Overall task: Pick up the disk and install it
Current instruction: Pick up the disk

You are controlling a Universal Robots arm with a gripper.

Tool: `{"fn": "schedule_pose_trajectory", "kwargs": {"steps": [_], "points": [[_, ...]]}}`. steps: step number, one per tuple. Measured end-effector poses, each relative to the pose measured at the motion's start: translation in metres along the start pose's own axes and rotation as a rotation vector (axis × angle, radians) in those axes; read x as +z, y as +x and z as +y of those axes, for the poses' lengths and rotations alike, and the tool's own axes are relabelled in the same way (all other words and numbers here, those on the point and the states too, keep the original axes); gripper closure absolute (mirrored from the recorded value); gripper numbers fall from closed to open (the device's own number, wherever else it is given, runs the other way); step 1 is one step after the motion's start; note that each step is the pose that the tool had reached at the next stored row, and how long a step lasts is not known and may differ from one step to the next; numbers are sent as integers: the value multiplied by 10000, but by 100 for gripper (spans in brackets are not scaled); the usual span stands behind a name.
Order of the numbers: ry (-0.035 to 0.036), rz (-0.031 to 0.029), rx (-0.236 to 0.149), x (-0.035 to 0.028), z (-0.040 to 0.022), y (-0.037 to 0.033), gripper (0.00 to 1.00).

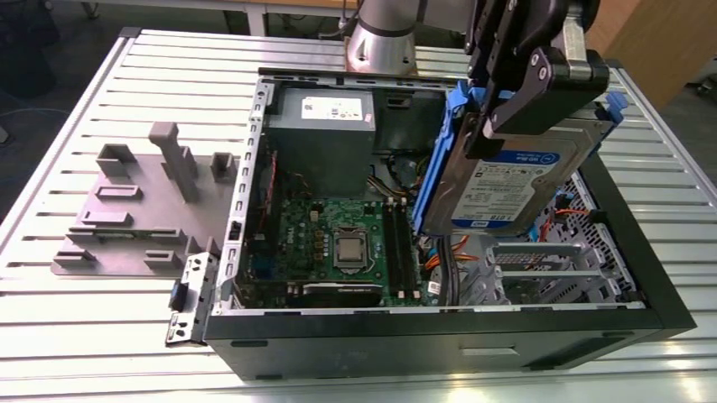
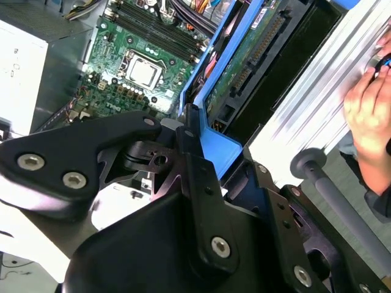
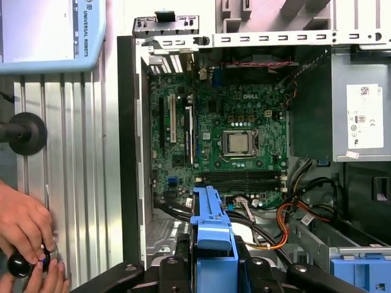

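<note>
The disk [image 1: 499,180], a silver hard drive with a blue-and-white label in a blue carrier rail, hangs tilted on edge above the right half of the open computer case [image 1: 661,311]. My gripper [image 1: 510,117] is shut on its upper end, black fingers clamping the blue rail. In the second wrist view the disk [image 2: 244,61] shows its green circuit board side, with the gripper [image 2: 214,152] closed around the blue carrier. In the first wrist view the blue carrier [image 3: 212,232] sits between the gripper [image 3: 211,256] fingers, over the case interior.
Inside the case lie the motherboard [image 1: 336,243], the power supply [image 1: 325,126] and a metal drive cage [image 1: 538,269] under the disk. A grey slotted holder block [image 1: 123,218] stands at the exterior view's left. A person's hand [image 3: 24,226] rests on a knob beside the case.
</note>
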State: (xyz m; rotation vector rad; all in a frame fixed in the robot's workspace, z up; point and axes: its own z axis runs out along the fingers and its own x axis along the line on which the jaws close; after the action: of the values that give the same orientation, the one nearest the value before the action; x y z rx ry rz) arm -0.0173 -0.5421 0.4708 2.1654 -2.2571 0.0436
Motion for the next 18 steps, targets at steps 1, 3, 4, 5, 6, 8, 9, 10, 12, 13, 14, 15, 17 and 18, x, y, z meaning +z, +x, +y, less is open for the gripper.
{"fn": "schedule_pose_trajectory", "kwargs": {"steps": [1,3,4,5,6,8,9,10,12,13,14,15,17,18], "points": [[0,2,-25,1,-3,1,64],[1,1,-57,5,-18,3,64],[2,1,-66,8,-30,5,64],[3,0,-69,10,-46,6,64],[3,-1,-71,12,-64,8,64],[3,0,-77,14,-105,11,64],[2,1,-79,15,-125,12,64],[2,3,-84,16,-140,12,64],[3,2,-93,22,-161,13,64],[3,0,-95,25,-170,16,64],[3,-1,-96,29,-177,22,64],[3,0,-98,31,-182,32,64],[3,0,-99,37,-191,54,64],[3,0,-100,40,-198,62,64]]}}
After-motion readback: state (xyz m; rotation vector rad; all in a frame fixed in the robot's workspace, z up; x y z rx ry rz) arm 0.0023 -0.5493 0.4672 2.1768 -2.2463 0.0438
